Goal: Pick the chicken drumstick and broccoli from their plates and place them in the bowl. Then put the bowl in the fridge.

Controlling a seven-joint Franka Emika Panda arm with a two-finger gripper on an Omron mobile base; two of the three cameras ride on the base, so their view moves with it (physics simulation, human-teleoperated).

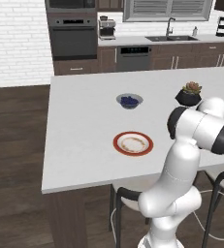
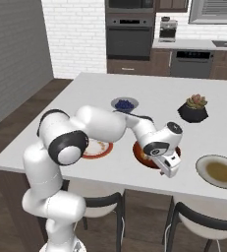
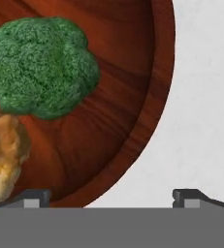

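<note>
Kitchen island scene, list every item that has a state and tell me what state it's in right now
gripper: open, straddling the bowl's rim
bowl: on the counter, holding both foods
broccoli: in the bowl
chicken drumstick: in the bowl, beside the broccoli
red-rimmed plate: empty
beige plate: empty
blueberry bowl: filled
oven: door shut

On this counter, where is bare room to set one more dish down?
Free: the wide counter stretch left of the red-rimmed plate and blueberry bowl, and beyond them toward the far edge. Crowded: the near edge, where wooden bowl, hand and beige plate sit close.
</note>
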